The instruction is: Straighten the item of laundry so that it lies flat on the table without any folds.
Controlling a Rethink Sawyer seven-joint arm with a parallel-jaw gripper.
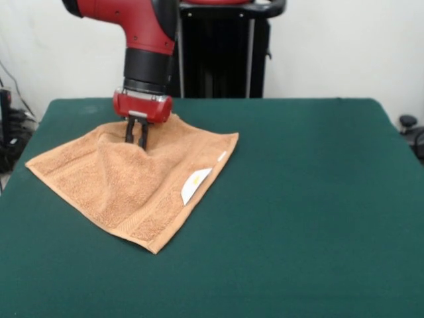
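An orange-tan terry towel, the item of laundry point(126, 185), lies on the left half of the dark green table point(305, 199). Its white label point(195, 185) shows at the right edge. The cloth rises into a raised peak under my gripper point(136, 142), with folds running down from it. My gripper hangs from the red and black arm point(142, 59) over the towel's far middle part. Its two black fingers point(143, 134) stand close together, pinching the peak of cloth. The towel's near corner point(154, 250) and left corner point(30, 165) rest flat on the table.
A black pedestal point(222, 56) stands behind the table's far edge. Cables and dark gear point(10, 132) sit off the table's left side, and a small black object point(409, 126) lies beyond the right edge.
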